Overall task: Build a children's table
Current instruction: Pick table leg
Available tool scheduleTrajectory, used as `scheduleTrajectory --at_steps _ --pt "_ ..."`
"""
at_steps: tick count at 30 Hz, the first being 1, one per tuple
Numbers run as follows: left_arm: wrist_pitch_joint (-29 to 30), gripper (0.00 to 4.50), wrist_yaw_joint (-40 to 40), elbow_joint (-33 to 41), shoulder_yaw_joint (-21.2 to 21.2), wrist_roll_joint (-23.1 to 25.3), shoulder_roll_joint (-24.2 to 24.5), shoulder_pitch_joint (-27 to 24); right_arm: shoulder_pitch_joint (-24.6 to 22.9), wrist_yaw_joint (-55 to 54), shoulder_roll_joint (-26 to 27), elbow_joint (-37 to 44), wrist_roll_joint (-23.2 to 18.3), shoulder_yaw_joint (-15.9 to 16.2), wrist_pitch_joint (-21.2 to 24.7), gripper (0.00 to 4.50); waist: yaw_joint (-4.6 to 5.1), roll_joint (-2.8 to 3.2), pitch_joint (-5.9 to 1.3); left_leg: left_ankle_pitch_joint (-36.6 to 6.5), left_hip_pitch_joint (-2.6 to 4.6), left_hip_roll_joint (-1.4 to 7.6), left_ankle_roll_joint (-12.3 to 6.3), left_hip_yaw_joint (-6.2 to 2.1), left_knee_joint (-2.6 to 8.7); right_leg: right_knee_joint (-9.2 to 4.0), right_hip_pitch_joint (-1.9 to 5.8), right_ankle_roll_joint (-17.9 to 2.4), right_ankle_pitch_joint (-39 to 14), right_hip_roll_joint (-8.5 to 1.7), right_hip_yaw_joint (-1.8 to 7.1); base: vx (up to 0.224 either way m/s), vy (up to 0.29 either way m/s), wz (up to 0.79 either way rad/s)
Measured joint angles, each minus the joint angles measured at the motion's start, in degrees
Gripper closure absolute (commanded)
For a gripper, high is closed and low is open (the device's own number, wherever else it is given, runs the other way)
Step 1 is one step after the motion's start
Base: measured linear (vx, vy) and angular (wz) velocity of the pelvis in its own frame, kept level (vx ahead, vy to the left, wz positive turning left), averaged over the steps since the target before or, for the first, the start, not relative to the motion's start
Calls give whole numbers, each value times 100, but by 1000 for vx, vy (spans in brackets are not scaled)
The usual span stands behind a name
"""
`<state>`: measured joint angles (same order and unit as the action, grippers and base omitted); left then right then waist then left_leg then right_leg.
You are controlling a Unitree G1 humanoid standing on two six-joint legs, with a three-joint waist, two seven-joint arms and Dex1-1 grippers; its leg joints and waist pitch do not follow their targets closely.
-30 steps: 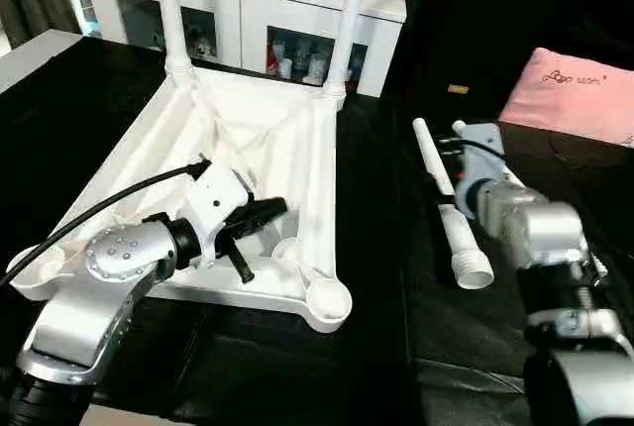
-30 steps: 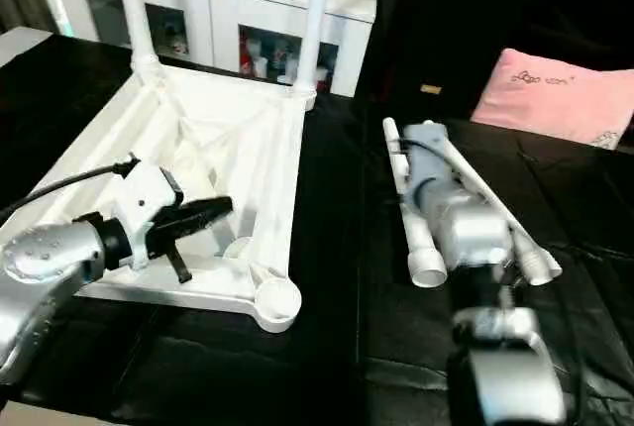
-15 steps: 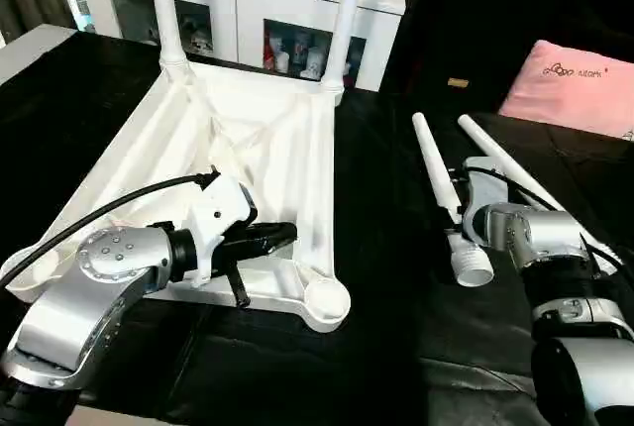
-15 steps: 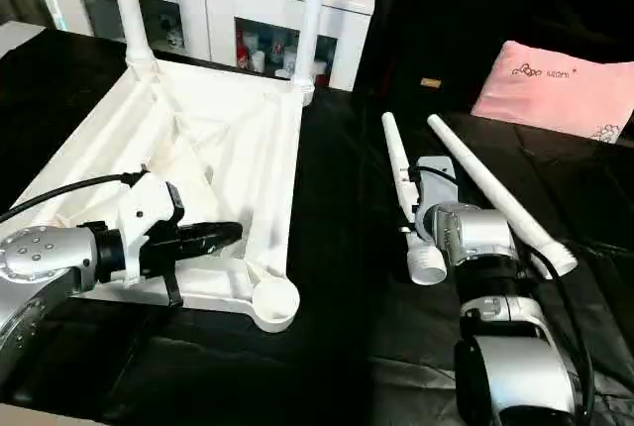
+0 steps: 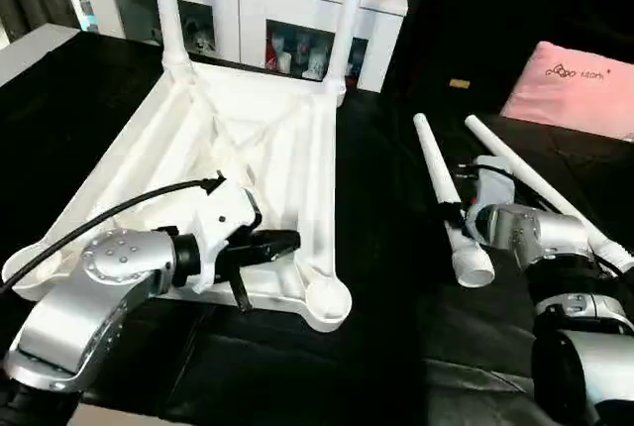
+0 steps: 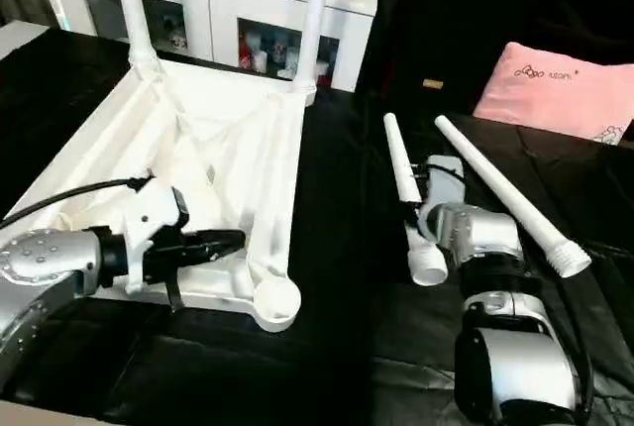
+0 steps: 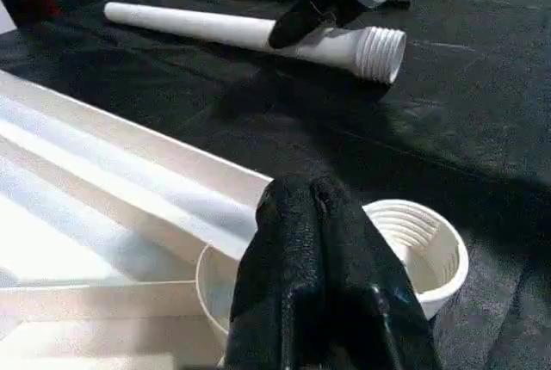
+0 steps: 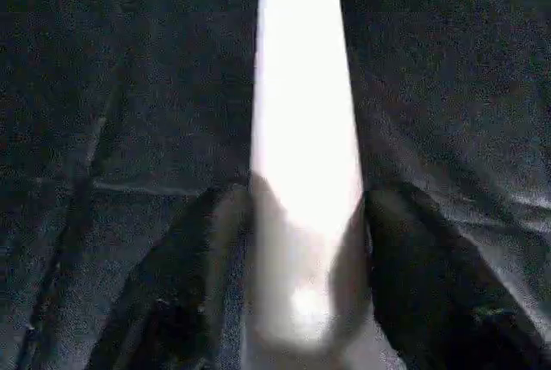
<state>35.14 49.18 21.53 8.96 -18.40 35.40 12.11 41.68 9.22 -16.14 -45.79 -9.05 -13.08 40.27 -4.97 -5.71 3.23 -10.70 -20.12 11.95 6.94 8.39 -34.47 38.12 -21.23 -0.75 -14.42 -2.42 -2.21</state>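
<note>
1. I see the tabletop [image 5: 248, 149] lying upside down on the black cloth [image 5: 376, 347], ribbed underside up.
2. Two legs are already standing in its far corner sockets: far-left leg [image 5: 166, 10], far-right leg [image 5: 349, 20]. Both run up out of view.
3. The near-right socket [image 5: 327, 299] has nothing in it. The near-left corner sits partly behind my left forearm, so I can't judge it.
4. My left gripper [image 5: 282, 241] has its fingers pressed together and is holding nothing. It lies roughly level over the tabletop's near edge, tip just beside the near-right socket. The left wrist view puts the closed fingers [image 7: 318, 275] right in front of that threaded cup.
5. Two loose legs lie on the cloth to the right of the tabletop, well apart from it: inner leg [image 5: 438, 173] and outer leg [image 5: 535, 186], threaded ends toward me.
6. My right gripper [image 7: 297, 26] is on the inner leg near its threaded end. In the right wrist view one finger [image 8: 185, 301] sits on each side of the tube. I can't tell whether they are actually clamping it or just straddling it.
7. Behind the table there is a white cabinet [image 5: 248, 10]. A pink cushion [image 5: 575, 89] is at far right.
</note>
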Motion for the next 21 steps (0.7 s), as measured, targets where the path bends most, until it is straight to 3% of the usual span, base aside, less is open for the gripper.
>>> scheduleTrajectory --at_steps 4,7,12,21 --pt "5 450 -6 4 0 0 -6 0 1 9 74 -4 -54 -35 -121 261 3 -1 -1 0 0 0 0 2 0 0 0 0 0 0 0 0 0 0" --pt "16 450 -18 16 1 0 -6 -7 -1 69 81 26 52 141 -282 281 3 -4 -3 0 -1 0 -1 2 0 0 -1 0 0 0 1 0 0 0" --pt "47 450 -70 32 4 1 -7 -12 96 -30 81 68 195 290 -28 326 2 -28 -19 0 2 0 0 2 0 0 2 0 0 0 0 0 0 0" --pt "84 450 -82 115 12 1 -7 -23 75 10 81 62 204 348 -207 394 0 -44 -30 1 3 1 1 3 0 0 2 -1 3 0 0 0 0 0"
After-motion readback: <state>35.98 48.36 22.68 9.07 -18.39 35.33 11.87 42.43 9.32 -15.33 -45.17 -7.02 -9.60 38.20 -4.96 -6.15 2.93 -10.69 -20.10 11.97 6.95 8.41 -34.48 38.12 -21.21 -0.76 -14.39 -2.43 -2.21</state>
